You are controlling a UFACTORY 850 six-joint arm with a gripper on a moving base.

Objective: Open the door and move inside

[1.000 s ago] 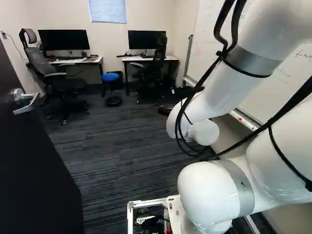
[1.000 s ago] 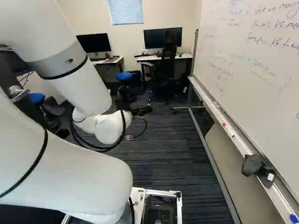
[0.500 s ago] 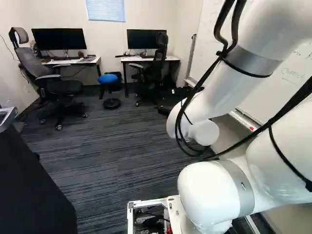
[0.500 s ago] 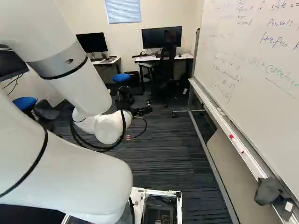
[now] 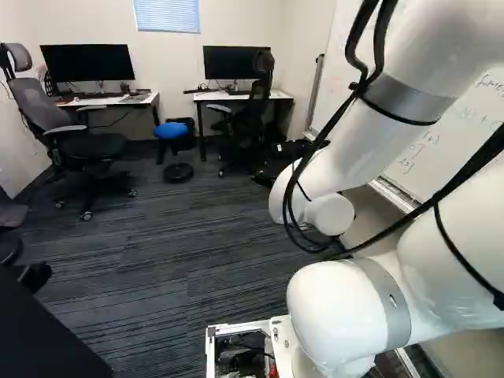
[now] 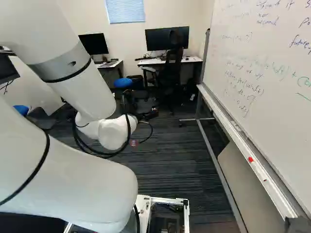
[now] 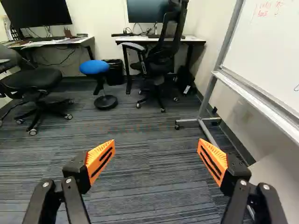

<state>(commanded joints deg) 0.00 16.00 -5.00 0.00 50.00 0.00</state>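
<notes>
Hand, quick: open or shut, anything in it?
Hand: open, its orange pads wide apart, nothing between them but a view of the carpet.

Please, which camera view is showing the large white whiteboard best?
The right base view: there a broad part of the whiteboard, covered with handwriting, stands unblocked. In the left base view, the white jointed arm hides much of it. The wrist view shows only a portion, with a little writing.
</notes>
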